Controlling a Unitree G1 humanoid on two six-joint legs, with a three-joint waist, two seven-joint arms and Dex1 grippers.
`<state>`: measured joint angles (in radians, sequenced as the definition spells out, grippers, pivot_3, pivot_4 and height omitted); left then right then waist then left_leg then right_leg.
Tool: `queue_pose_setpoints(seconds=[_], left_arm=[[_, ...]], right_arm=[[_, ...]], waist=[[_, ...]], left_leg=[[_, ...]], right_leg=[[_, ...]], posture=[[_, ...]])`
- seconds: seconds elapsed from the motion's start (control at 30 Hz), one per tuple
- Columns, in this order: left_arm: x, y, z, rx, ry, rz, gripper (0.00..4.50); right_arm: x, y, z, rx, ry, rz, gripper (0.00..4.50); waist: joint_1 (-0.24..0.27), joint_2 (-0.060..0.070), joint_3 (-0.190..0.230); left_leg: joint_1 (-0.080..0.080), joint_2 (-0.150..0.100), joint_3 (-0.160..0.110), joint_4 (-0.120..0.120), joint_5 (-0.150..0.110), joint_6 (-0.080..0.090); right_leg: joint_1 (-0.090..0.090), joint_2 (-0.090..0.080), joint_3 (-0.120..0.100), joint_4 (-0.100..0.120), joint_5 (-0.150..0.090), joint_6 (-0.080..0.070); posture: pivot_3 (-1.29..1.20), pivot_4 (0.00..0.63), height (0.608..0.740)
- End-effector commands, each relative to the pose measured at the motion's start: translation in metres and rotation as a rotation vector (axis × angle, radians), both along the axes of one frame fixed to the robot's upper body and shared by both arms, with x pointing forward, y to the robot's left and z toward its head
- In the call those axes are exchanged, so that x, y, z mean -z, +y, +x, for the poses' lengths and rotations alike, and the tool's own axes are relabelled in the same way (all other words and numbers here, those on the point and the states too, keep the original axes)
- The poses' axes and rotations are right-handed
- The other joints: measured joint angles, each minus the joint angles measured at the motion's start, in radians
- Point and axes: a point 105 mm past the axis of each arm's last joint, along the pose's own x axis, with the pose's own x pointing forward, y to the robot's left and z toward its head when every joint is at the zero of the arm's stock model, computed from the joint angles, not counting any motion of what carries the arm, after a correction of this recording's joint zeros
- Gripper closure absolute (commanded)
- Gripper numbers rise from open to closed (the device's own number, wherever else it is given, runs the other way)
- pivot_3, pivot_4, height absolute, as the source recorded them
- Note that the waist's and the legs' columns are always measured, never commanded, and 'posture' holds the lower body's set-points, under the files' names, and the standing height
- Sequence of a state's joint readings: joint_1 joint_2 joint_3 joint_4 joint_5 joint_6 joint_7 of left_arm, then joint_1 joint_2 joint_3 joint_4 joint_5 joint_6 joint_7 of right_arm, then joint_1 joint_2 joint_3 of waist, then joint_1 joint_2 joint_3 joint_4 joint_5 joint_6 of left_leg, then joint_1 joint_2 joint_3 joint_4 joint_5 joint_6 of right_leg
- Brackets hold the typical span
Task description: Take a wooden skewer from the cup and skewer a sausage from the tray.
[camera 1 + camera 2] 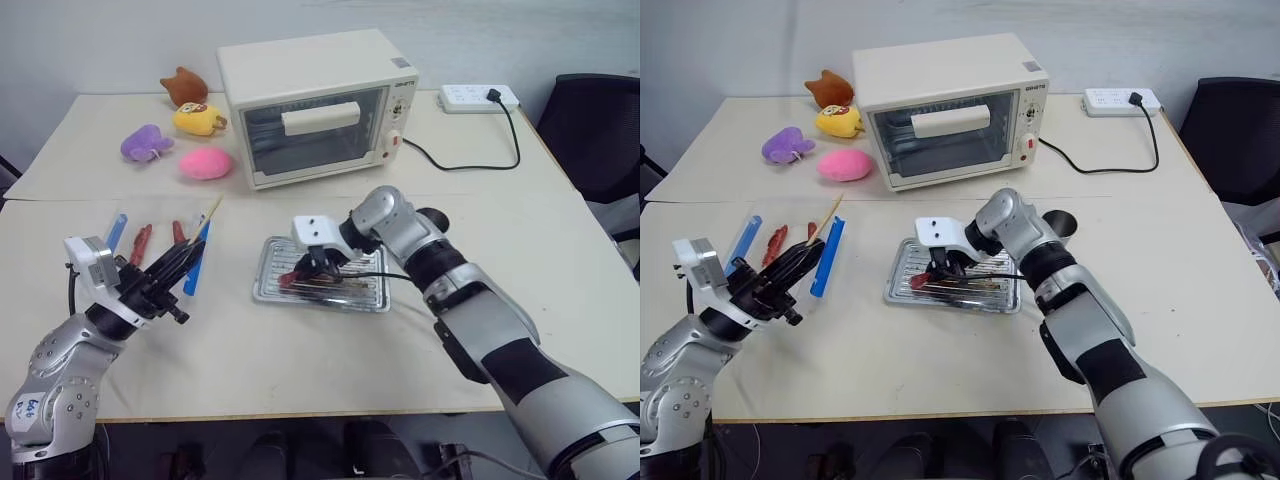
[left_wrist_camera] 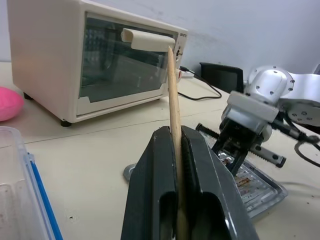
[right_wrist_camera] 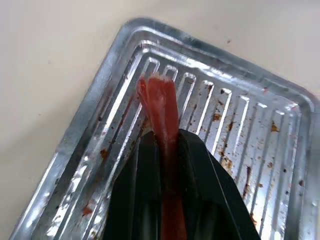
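Sausage [image 3: 161, 107] sits pinched between the 2 fingers of my right tool [image 1: 318, 262], its red-brown end sticking out past the fingertips over the ridged bottom of the tray [image 1: 268, 290]. My left tool [image 1: 165, 270] is pressed together on the wooden skewer [image 2: 174, 100], which stands up out of the black fingers with its tip pointing toward the toaster oven [image 1: 315, 105].

By my reading, the 1st part is done: the skewer is out of the cup [image 1: 1061, 224] and in hand, and the sausage is gripped. What is left is the joining itself, bringing skewer tip and sausage end together and pushing through. The 2 tools are well apart for now, with bare surface [image 1: 220, 350] between them.

Room to move looks fair. The open stretch between my arms has nothing on it, so the left tool can swing across toward the tray. On my left lies the clear plastic tray [image 1: 160, 245] with blue rails, just beside the left tool, and I would need to keep off its rim. The toaster oven stands behind the silver tray, near enough that a long skewer could knock its door. The cup stands just beside my right forearm.
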<state>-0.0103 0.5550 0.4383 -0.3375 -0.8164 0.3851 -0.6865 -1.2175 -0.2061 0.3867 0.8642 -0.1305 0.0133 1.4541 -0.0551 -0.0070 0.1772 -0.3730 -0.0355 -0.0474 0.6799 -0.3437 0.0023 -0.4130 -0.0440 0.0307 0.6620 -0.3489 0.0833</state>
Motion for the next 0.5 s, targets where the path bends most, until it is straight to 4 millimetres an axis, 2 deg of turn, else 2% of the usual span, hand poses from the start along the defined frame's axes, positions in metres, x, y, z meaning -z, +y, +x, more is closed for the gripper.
queue_pose_setpoints(seconds=[0.03,0.23,0.37,0.5], left_arm=[[0.000,-0.008,-0.015,0.151,0.025,0.122,4.50],[0.018,-0.024,-0.039,0.433,0.176,0.315,4.50],[0.024,-0.035,-0.043,0.547,0.211,0.345,4.50],[0.027,-0.041,-0.040,0.586,0.218,0.350,4.50]], right_arm=[[-0.036,-0.013,-0.030,-0.066,0.044,0.110,4.24],[-0.034,-0.048,-0.065,0.031,0.099,0.102,4.24],[-0.029,-0.069,-0.072,0.128,0.108,0.068,4.24],[-0.029,-0.074,-0.070,0.200,0.051,0.082,4.24]], waist=[[0.002,0.000,0.000],[0.016,0.001,0.000],[0.024,0.002,0.001],[0.025,0.002,0.001]], left_leg=[[0.000,0.000,0.000,0.000,0.000,0.000],[-0.001,0.000,-0.001,-0.001,-0.001,0.000],[-0.001,0.000,-0.001,-0.002,-0.001,0.000],[-0.001,0.000,-0.001,-0.003,-0.001,0.000]], right_leg=[[0.000,0.000,0.000,0.000,0.000,0.000],[0.000,-0.001,0.000,-0.003,0.000,0.000],[0.000,-0.001,0.000,-0.003,0.000,-0.001],[0.000,-0.001,0.000,-0.003,0.000,-0.001]], posture=[[0.00,0.150,0.740],[0.00,0.150,0.740],[0.00,0.150,0.740],[0.00,0.150,0.740]])
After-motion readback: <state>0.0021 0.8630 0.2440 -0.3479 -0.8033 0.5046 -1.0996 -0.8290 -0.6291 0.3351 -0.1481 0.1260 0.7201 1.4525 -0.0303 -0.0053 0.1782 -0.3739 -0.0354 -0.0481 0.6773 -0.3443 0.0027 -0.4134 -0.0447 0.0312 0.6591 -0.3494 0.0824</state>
